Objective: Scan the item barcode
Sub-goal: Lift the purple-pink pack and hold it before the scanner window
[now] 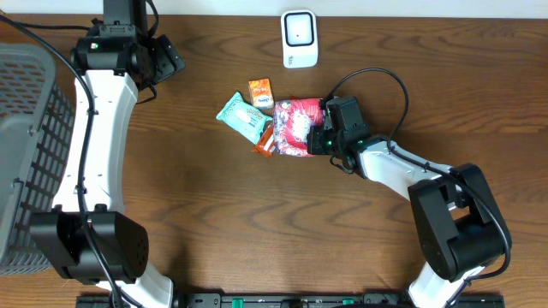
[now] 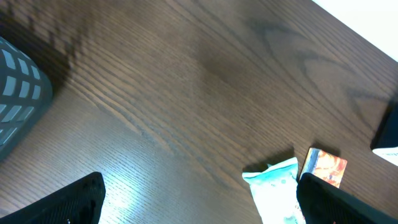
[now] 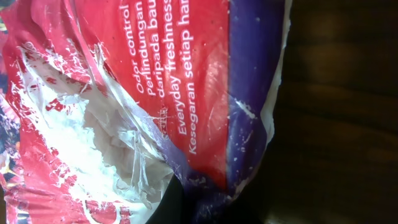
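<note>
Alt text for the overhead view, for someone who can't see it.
The right hand is shut on a red and purple packet in the middle, beside a teal packet and a small orange packet. A white scanner sits at the top, a grey basket at left; the left hand is open.

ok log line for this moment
right jaws: shut on red pouch | left jaws: open, empty | white scanner: pouch not yet there

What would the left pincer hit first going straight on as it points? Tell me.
Probably the bare table: the open left pincer aims at plain wood. The teal packet lies close by one finger and could be brushed. Depth is unclear.
</note>
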